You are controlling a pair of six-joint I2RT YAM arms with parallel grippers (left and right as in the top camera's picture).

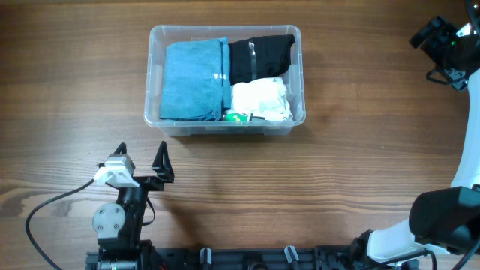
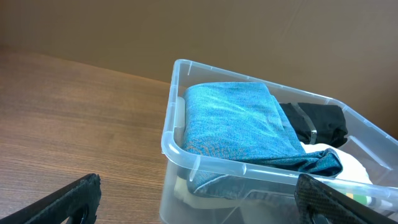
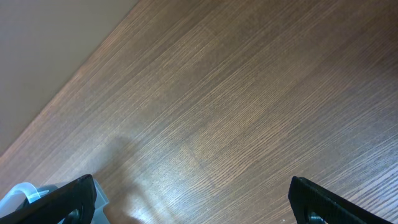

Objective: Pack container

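Packing looks finished: the container holds folded cloths, while left tool and right tool gape wide and empty; next, probably just parking

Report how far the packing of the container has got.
Done: the container holds a folded blue cloth, a black cloth, a white bundle and a small green item. In hand: nothing; the left gripper and right gripper are open and empty, away from it. Left: no loose item shows on the table, so packing looks about finished; no lid is in view.
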